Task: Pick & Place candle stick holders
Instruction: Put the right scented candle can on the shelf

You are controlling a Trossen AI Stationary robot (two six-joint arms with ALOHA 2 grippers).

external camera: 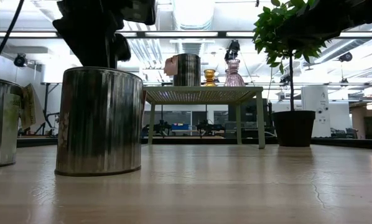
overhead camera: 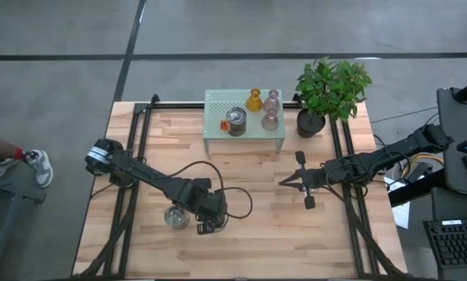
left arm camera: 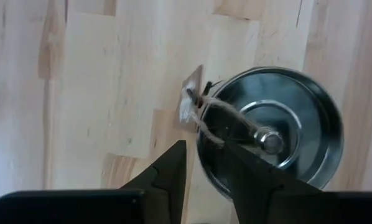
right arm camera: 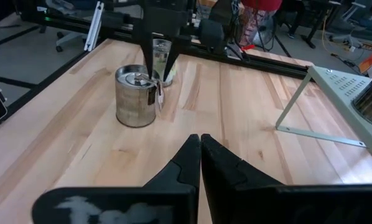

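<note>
Left gripper (overhead camera: pixel 206 226): low over the table's front left, fingers narrowly apart astride the rim of a silvery jar (right arm camera: pixel 136 96), one finger (left arm camera: pixel 167 174) outside the wall.
Second jar (overhead camera: pixel 176 218): just beside it on the table (overhead camera: pixel 257 234).
Right gripper (right arm camera: pixel 200 146): mid-table, right of centre, fingers pressed together, holding nothing.
Shelf (overhead camera: pixel 218 140): carries a tagged jar (overhead camera: pixel 236 122), an amber holder (overhead camera: pixel 254 100) and two pink holders (overhead camera: pixel 271 109).
Plant (overhead camera: pixel 327 90): right of the shelf.
</note>
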